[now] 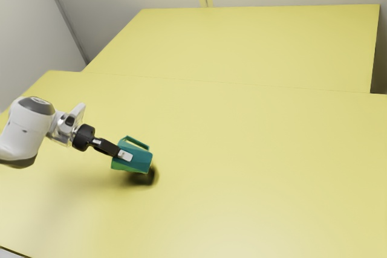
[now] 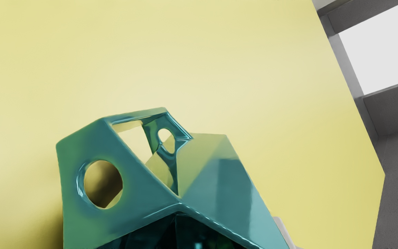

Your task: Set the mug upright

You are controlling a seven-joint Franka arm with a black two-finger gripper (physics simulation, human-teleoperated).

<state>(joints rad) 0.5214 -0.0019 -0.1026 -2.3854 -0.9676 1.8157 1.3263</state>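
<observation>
My gripper (image 1: 124, 154) is shut on the teal, angular mug (image 1: 138, 159) in the exterior view, one light fingertip lying against the mug's near outer wall. The mug is tipped onto its side, its handle toward the top of that view and a dark shadow under its end. In the wrist view, the mug (image 2: 219, 183) has its dark mouth facing my hand. There one finger of the gripper (image 2: 199, 238) shows its pale edge (image 2: 282, 231) along the mug's outside; the mug hides the opposite finger.
A wide yellow table (image 1: 254, 167) lies under the arm, with another yellow surface (image 1: 260, 46) behind it. Past the table's edge in the wrist view are a grey frame and a pale panel (image 2: 385, 52). White walls stand behind.
</observation>
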